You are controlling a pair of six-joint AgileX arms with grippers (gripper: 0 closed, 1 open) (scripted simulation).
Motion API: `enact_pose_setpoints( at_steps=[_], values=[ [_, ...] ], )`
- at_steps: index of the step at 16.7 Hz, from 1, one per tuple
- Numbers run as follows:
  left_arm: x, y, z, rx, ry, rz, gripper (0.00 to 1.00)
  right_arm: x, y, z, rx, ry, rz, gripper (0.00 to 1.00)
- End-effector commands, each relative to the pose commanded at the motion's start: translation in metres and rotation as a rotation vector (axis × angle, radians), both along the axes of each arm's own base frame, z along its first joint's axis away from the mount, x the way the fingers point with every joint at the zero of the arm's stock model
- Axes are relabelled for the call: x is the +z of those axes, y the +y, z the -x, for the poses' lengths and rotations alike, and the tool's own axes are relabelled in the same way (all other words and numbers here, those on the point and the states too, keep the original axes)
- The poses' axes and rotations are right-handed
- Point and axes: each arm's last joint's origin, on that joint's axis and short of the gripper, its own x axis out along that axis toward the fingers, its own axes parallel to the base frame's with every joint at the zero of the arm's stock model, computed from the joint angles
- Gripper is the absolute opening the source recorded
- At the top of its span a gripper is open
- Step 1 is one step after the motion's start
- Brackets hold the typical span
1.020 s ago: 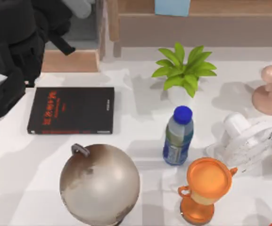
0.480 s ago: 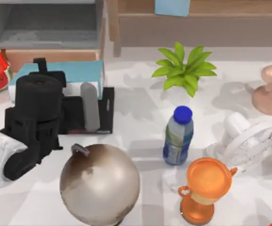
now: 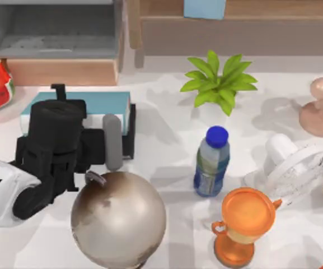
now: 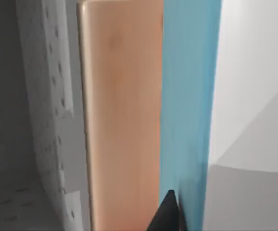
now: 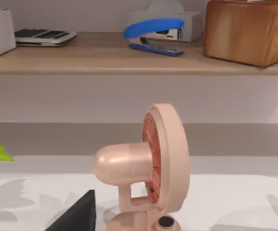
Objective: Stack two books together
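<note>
The blue book (image 3: pixel 94 103) sits over the black book (image 3: pixel 129 140) at the desk's (image 3: pixel 167 140) left side, our left pincer (image 3: pixel 85 147) above. Placing step, we reckon; letting go next. Can't tell its grip.

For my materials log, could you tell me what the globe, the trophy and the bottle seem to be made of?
The globe looks like dull metal or coated plastic: a mottled grey-brown ball with soft sheen. The trophy looks like glossy orange plastic or lacquered metal, with even colour and highlights. The bottle seems to be clear plastic: see-through body, printed label, blue cap.
</note>
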Motion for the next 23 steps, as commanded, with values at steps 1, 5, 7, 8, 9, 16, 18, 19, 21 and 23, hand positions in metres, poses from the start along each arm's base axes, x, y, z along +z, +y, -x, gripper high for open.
enact_pose_setpoints(
  at_steps=[1,5,7,8,9,16,18,19,21,23],
  values=[
    [-0.0003,0.0008,0.0001,0.002,0.001,-0.002,0.00,0.0000,0.0000,0.0000,0.000,0.000,0.000,1.00],
    [-0.0029,0.0027,-0.0027,0.006,0.002,-0.007,0.00,0.0000,0.0000,0.0000,0.000,0.000,0.000,1.00],
    [-0.0029,-0.0016,-0.0038,-0.006,0.003,0.000,0.00,0.0000,0.0000,0.0000,0.000,0.000,0.000,1.00],
    [-0.0029,-0.0016,-0.0038,-0.006,0.003,0.000,0.00,0.0000,0.0000,0.0000,0.000,0.000,0.000,1.00],
    [-0.0029,-0.0016,-0.0038,-0.006,0.003,0.000,0.00,0.0000,0.0000,0.0000,0.000,0.000,0.000,1.00],
    [-0.0029,-0.0016,-0.0038,-0.006,0.003,0.000,0.45,0.0000,0.0000,0.0000,0.000,0.000,0.000,1.00],
    [-0.0029,-0.0016,-0.0038,-0.006,0.003,0.000,0.60,0.0000,0.0000,0.0000,0.000,0.000,0.000,1.00],
    [-0.0029,-0.0016,-0.0038,-0.006,0.003,0.000,0.68,0.0000,0.0000,0.0000,0.000,0.000,0.000,1.00],
    [-0.0029,-0.0016,-0.0038,-0.006,0.003,0.000,0.83,0.0000,0.0000,0.0000,0.000,0.000,0.000,1.00],
    [-0.0029,-0.0016,-0.0038,-0.006,0.003,0.000,0.98,0.0000,0.0000,0.0000,0.000,0.000,0.000,1.00]
  ],
)
